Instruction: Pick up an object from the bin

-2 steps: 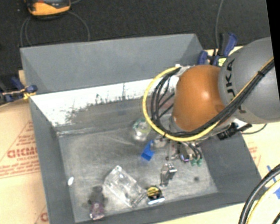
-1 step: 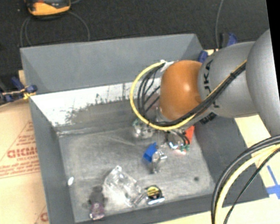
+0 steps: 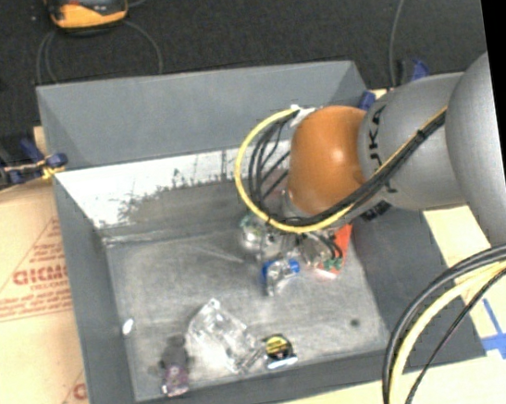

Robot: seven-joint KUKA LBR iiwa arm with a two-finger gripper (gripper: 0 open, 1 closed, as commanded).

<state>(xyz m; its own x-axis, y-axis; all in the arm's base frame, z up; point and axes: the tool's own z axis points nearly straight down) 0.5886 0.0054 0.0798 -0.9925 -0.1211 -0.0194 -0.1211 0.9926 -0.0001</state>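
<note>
The grey KUKA arm (image 3: 441, 142) comes in from the right and takes up the upper right of the camera view, bending down over the grey metal bin (image 3: 194, 111). Its wrist wears a rounded orange cover (image 3: 326, 158), and yellow and black cables (image 3: 246, 151) loop round the cover's left side and under it. Below the cover, the gripper (image 3: 284, 259) hangs low over the bin floor, right of the middle and towards the back wall. It is mostly hidden by the wrist, so how far it is open, and whether it has hold of anything, cannot be told. A small cluster of things lies right at the gripper. A blue piece (image 3: 273, 276) shows just under it on the near side. A silvery rounded piece (image 3: 251, 234) lies at its left, and a red and green piece (image 3: 332, 255) at its right. Well apart from these, along the front wall, lies a crumpled clear plastic thing (image 3: 218, 337), the largest loose thing in the bin. Just right of it is a small yellow and black object (image 3: 278, 349), and just left of it a small dark, purplish object (image 3: 174, 371). A tiny white bit (image 3: 129, 327) lies near the left wall.
</note>
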